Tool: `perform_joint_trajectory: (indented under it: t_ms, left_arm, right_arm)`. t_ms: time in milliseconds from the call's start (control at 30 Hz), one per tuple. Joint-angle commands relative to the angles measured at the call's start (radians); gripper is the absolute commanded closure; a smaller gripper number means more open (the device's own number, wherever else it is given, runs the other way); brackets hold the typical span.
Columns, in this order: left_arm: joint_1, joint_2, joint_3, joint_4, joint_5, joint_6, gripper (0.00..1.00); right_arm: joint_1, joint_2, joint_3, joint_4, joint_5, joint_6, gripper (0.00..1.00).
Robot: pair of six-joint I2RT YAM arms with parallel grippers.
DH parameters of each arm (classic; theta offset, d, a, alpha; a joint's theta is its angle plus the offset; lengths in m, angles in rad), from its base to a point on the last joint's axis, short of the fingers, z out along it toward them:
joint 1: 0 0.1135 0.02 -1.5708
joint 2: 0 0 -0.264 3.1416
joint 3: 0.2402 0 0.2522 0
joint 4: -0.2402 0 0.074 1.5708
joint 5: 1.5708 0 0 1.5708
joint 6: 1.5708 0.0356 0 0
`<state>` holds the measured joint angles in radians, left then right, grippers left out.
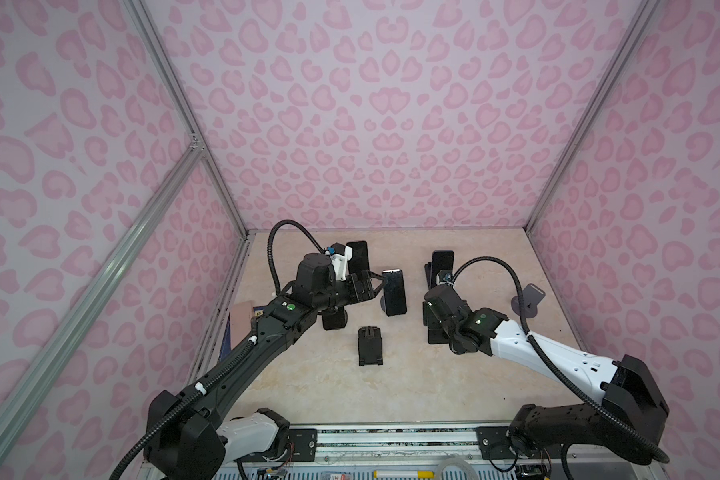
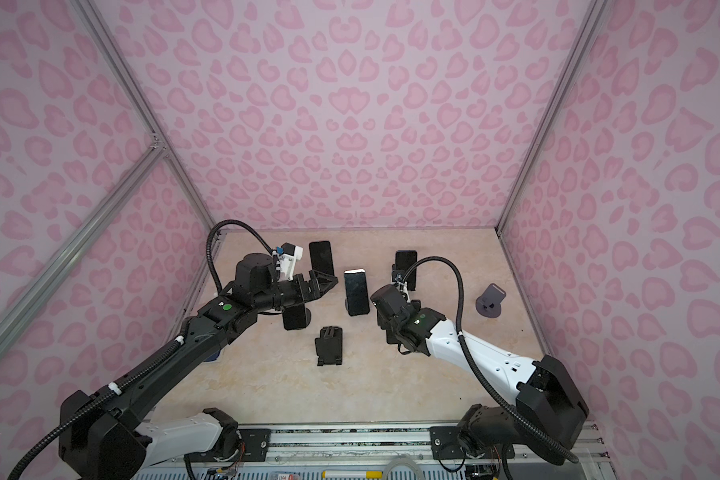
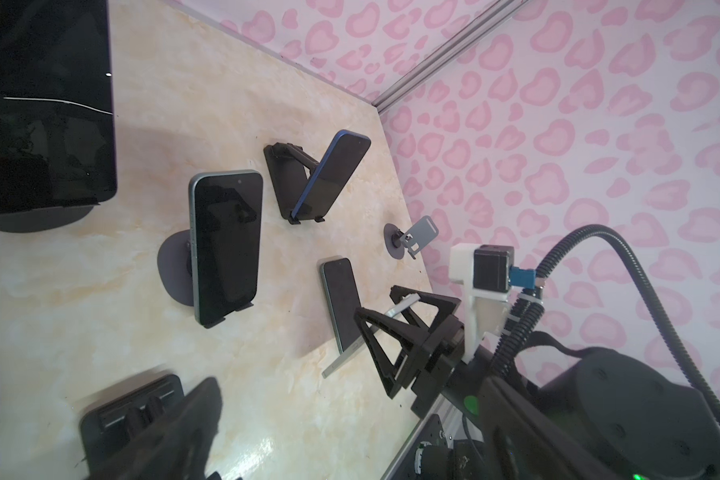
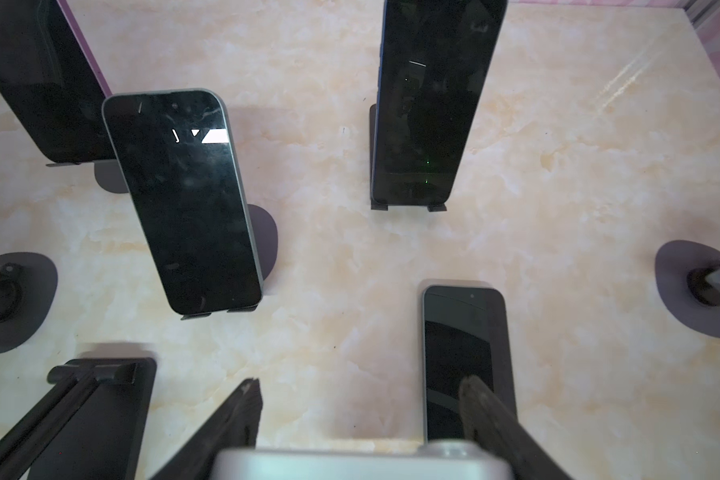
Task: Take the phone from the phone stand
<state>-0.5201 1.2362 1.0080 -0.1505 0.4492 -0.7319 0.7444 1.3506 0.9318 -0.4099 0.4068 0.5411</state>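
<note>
A dark phone leans upright on a grey round-based phone stand at mid table, also seen in both wrist views. My left gripper is open, its tips beside that phone's upper left edge and nothing between them. Two blurred fingers show in its wrist view. My right gripper hangs low at the right, shut across a silver-edged phone seen edge-on. Another phone lies flat just beyond it.
A phone stands at the back left and a blue-edged one on a black stand at the back right. An empty black folding stand lies in front, and an empty grey stand is far right. Walls close in on three sides.
</note>
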Motion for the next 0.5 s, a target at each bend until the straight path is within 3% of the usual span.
perform_joint_trajectory:
  t_ms: [0,200,467]
  left_arm:
    - [-0.036,0.02,0.008,0.04,0.036,0.011,0.01]
    - [-0.09,0.037,0.02,0.026,0.042,0.034,0.01]
    - [-0.093,0.023,0.021,0.023,0.036,0.038,0.01]
  right_arm:
    - [-0.011,0.018,0.011,0.029,-0.012,-0.02,0.32]
    - [-0.023,0.053,0.017,0.039,-0.042,-0.028,0.32]
    - [-0.061,0.137,0.075,0.012,-0.125,-0.042,0.32]
